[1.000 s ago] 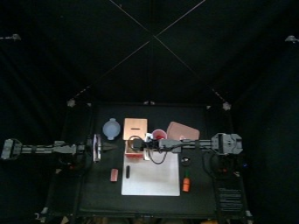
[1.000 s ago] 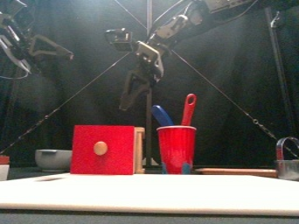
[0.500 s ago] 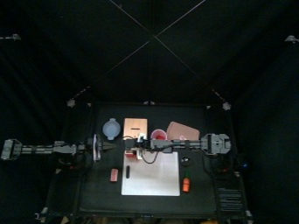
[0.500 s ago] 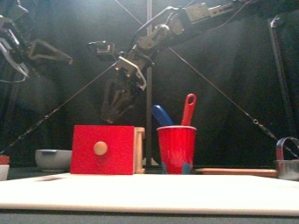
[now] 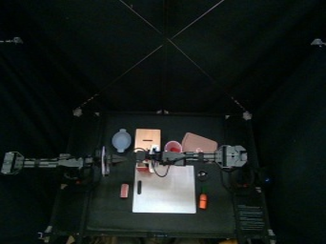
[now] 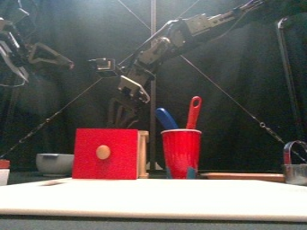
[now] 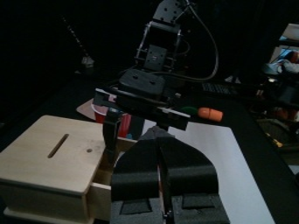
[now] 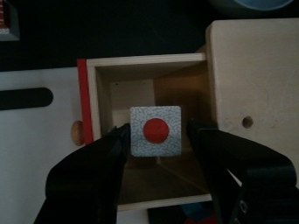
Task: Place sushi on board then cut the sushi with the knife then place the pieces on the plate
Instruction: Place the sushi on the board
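Jaws on the right gripper [image 8: 162, 131] are spread wide over the wooden box's [image 8: 251, 61] open drawer [image 8: 117, 79], one on each side of the sushi [image 8: 156, 131] lying in it (pale end face up, red centre), not closed on it. Left gripper [image 7: 160, 150] sits beside the box, jaws pressed together and empty. Step: fetching the sushi for the board [image 5: 166, 191] in front of the box. Next move calls for a straight drop, closing on the roll, then lifting clear of the drawer walls.
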`<control>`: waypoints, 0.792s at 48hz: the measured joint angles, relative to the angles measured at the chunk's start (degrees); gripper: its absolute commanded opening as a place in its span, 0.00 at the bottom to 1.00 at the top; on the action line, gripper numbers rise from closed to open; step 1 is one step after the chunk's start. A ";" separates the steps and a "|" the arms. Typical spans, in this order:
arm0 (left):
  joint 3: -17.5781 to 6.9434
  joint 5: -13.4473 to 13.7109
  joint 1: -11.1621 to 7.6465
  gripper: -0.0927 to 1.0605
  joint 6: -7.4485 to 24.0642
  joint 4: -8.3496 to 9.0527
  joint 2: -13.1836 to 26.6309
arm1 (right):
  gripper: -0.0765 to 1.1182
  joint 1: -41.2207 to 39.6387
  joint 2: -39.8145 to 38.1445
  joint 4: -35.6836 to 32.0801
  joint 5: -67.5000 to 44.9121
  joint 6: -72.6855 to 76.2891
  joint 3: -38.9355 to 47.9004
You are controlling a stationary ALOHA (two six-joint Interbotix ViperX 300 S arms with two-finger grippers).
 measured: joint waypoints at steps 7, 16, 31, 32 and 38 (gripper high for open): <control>0.44 0.00 0.00 0.15 0.00 -0.44 0.00 | 0.56 0.09 0.00 0.00 0.00 0.00 0.00; 0.44 0.00 0.44 0.15 0.00 -0.62 0.00 | 0.56 0.44 -2.29 -0.79 1.49 -0.26 -0.26; 0.35 0.00 1.67 0.15 0.00 -0.70 0.00 | 0.56 3.16 -15.91 -3.78 1.67 0.00 6.42; 0.44 0.00 1.76 0.15 0.09 -0.70 0.00 | 0.56 3.69 -16.96 -4.48 1.41 0.18 7.29; 0.09 0.00 2.20 0.15 0.09 -0.70 0.00 | 0.56 7.29 -22.41 -11.78 -1.41 0.00 13.62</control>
